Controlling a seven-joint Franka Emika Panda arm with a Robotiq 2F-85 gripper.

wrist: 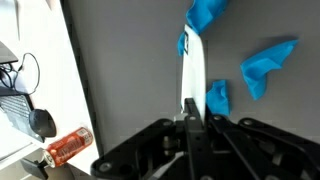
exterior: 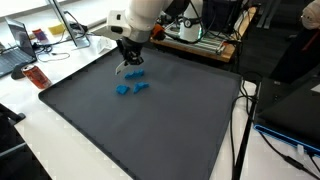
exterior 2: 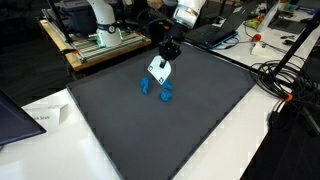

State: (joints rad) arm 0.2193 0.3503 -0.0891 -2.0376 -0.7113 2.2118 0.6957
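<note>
My gripper (wrist: 188, 118) is shut on a thin white flat piece (wrist: 192, 70), seen edge-on in the wrist view. In both exterior views the gripper (exterior: 130, 60) (exterior 2: 168, 50) holds this white piece (exterior 2: 158, 68) just above a dark grey mat (exterior: 150, 130) (exterior 2: 200, 120). Three loose blue pieces lie on the mat close under it: one (exterior: 123, 90) (exterior 2: 145, 86) (wrist: 268, 65), another and a third.
A red can (exterior: 36, 77) (wrist: 68, 147) lies off the mat's edge on the white table. Laptops and cables (exterior: 20, 50) crowd one side; a metal-frame rack (exterior 2: 100, 40) and cables (exterior 2: 280, 80) stand beyond the mat.
</note>
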